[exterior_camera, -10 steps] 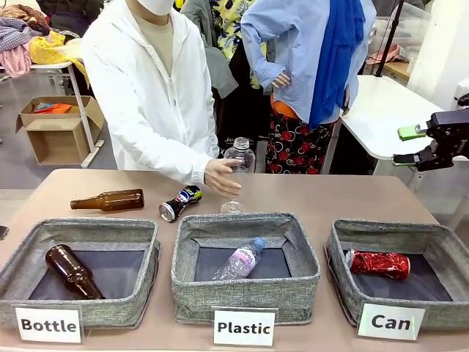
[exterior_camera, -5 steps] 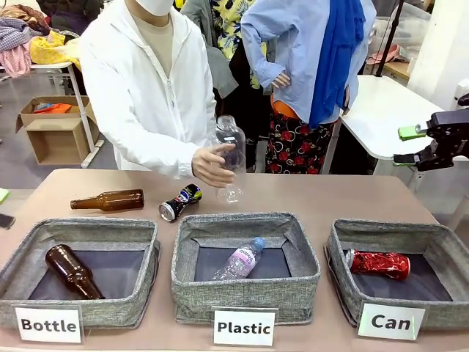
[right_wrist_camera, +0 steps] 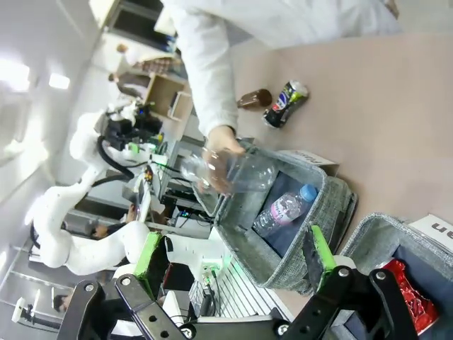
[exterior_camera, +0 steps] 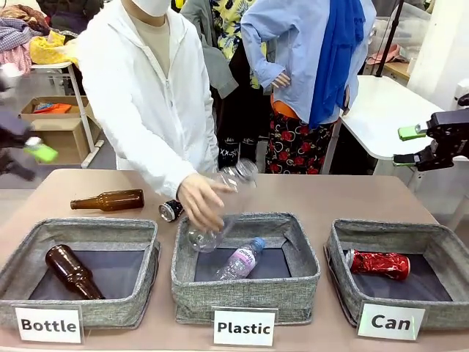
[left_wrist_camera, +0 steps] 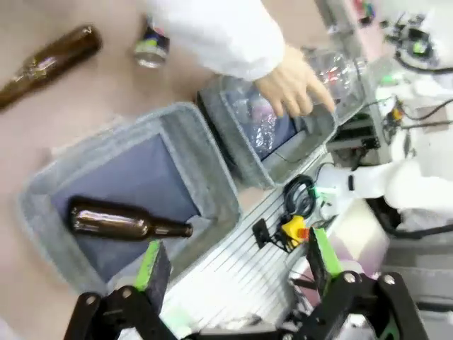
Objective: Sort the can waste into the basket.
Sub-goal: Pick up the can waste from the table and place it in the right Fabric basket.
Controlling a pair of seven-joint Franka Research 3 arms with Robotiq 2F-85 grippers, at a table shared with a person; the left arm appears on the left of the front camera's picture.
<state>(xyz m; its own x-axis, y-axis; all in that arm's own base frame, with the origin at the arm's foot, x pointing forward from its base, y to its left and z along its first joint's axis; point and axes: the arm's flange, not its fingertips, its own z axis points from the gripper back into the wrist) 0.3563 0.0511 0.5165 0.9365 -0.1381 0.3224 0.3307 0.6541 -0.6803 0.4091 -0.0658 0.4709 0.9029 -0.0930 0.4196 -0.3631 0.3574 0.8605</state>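
The right gripper [exterior_camera: 405, 145] is black and angular, with bright green pads at its tips. The left gripper [left_wrist_camera: 236, 258] is built of black linkage bars pinned with round grey screws, and green pads line its fingers [left_wrist_camera: 153, 265]. The left arm [right_wrist_camera: 62, 212] is glossy white, made of rounded links. The person wears a white zip-front jacket [exterior_camera: 157, 95] with long sleeves over a beige top [exterior_camera: 157, 37].
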